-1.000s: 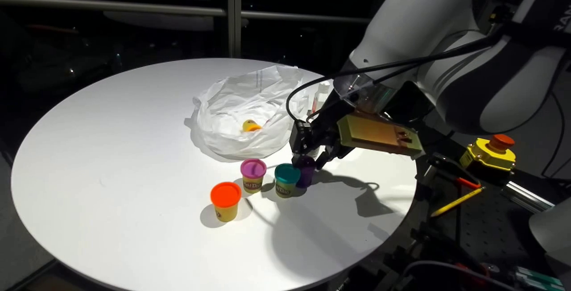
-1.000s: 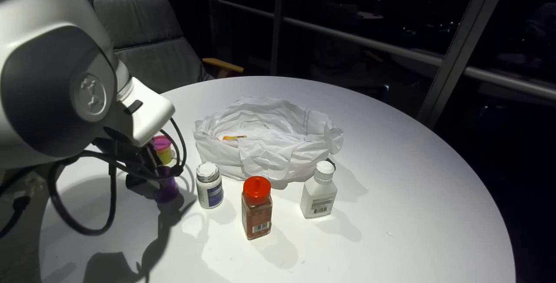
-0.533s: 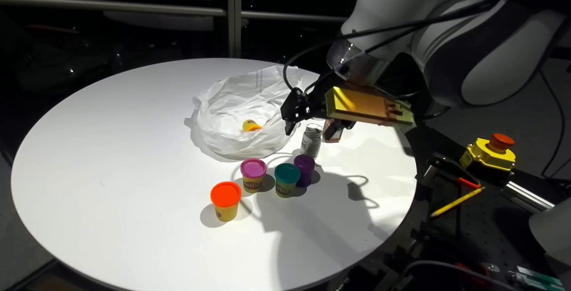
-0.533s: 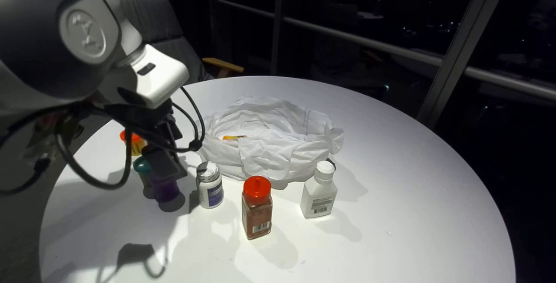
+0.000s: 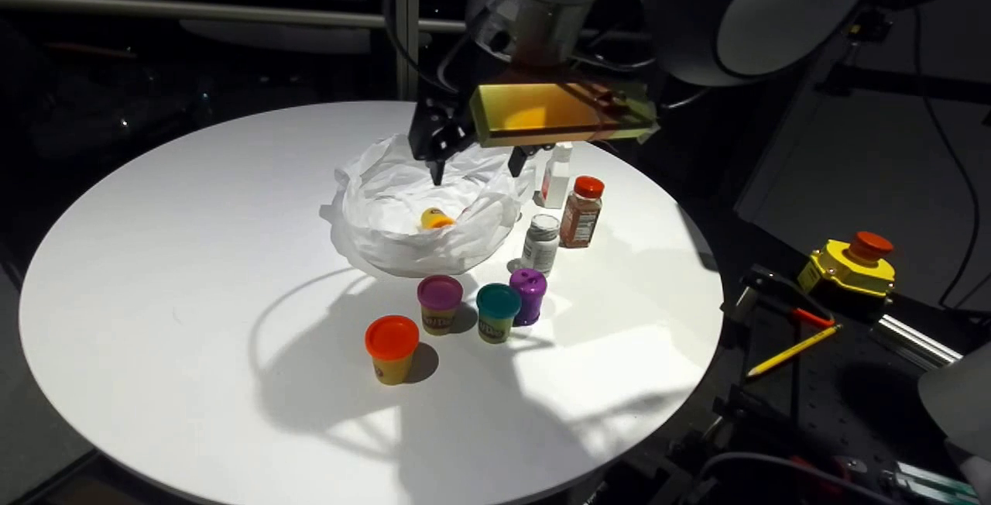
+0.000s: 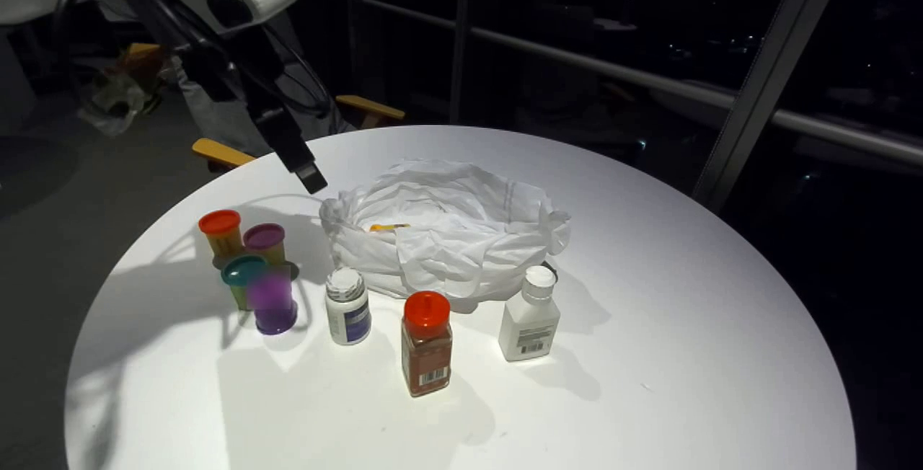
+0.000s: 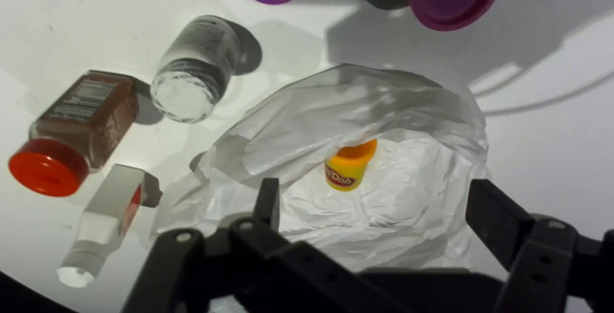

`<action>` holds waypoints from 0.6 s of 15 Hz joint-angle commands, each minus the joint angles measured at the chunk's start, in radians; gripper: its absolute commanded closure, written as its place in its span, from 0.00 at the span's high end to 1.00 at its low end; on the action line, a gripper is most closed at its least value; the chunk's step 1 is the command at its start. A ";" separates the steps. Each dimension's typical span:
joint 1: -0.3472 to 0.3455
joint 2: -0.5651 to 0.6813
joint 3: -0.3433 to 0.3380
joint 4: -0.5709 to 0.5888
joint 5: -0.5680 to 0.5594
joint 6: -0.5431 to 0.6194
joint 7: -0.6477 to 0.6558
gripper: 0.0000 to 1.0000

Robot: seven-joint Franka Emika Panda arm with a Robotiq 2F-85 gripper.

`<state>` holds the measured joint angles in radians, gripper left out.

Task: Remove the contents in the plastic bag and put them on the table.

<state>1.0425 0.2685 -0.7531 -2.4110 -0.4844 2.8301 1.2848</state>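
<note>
Smooth round white table, crinkled plastic bag, stubby yellow pot inside, angular black hand spread wide.

The red label on the yellow pot legibly shows “Doh”.
</note>
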 commanded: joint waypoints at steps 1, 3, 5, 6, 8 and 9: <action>-0.102 0.154 0.145 0.219 -0.018 -0.104 -0.080 1.00; -0.164 0.224 0.210 0.317 -0.041 -0.123 -0.124 1.00; -0.249 0.291 0.282 0.404 -0.045 -0.129 -0.172 1.00; -0.292 0.328 0.313 0.449 -0.038 -0.133 -0.194 1.00; -0.351 0.384 0.345 0.514 -0.033 -0.145 -0.219 1.00; -0.381 0.396 0.360 0.527 -0.029 -0.145 -0.236 1.00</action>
<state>0.7491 0.5906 -0.4456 -1.9946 -0.5079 2.7169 1.0991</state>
